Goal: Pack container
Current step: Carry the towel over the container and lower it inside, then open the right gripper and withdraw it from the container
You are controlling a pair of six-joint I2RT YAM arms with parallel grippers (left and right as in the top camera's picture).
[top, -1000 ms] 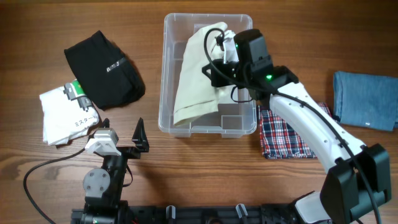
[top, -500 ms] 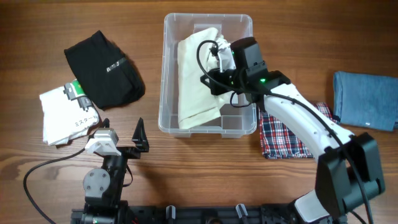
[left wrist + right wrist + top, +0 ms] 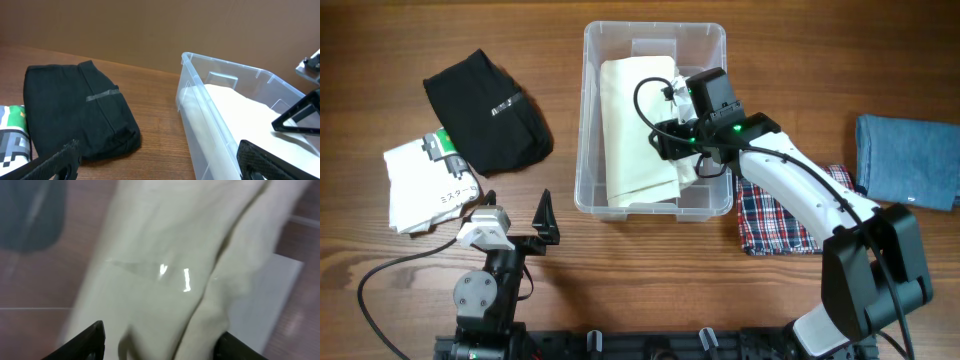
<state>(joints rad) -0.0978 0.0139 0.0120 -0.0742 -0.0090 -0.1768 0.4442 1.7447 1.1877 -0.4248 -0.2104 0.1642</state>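
Overhead: the container (image 3: 588,130) sits toward 12 o'clock on the table (image 3: 620,265), with a cream cloth (image 3: 632,130) lying inside along its 9 o'clock side. The right pincer (image 3: 678,150) hangs over that cloth. A black garment (image 3: 485,110) lies at 9 o'clock from the container, a white packaged cloth (image 3: 420,185) at 8 o'clock, a plaid cloth (image 3: 775,215) at 4 o'clock and a blue cloth (image 3: 910,160) at 3 o'clock. The left pincer (image 3: 517,210) is at 7 o'clock, apart from everything.

Left wrist: its fingers stand wide with nothing between them, black garment and container ahead.

Right wrist: its fingers are spread wide above the cream cloth.
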